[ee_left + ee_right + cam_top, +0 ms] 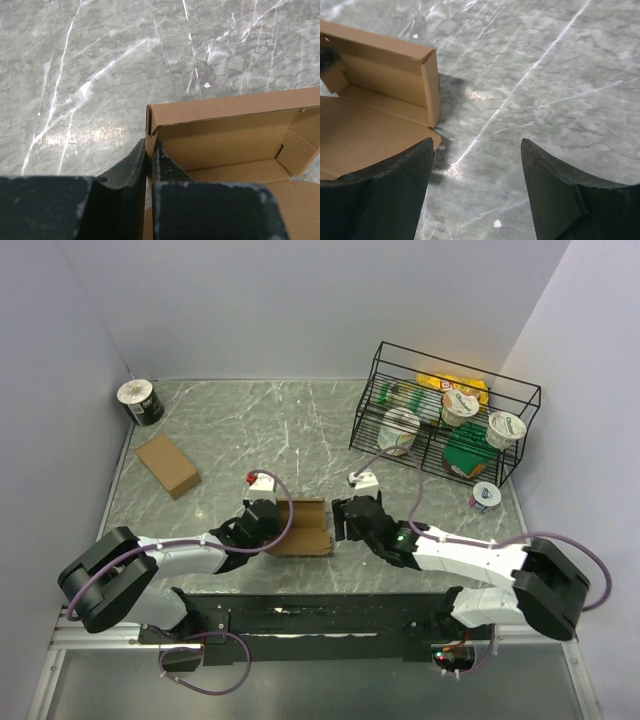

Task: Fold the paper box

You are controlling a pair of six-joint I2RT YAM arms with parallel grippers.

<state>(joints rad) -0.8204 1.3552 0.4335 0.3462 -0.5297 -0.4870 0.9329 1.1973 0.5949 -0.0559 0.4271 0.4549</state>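
The brown paper box (303,527) lies open on the marble table between my two arms, its side walls standing up. My left gripper (272,520) is shut on the box's left wall; in the left wrist view the fingers (134,165) pinch the cardboard corner (150,125) between them. The box's inside (235,150) shows to the right. My right gripper (343,518) is open and empty just right of the box; in the right wrist view its fingertips (427,150) flank bare table beside the box's right wall (431,85).
A second, flat brown box (168,464) lies at the back left. A dark tub with a white lid stands in the far left corner. A black wire rack (440,420) with cups and packets stands at the back right, with a yoghurt cup (485,496) beside it.
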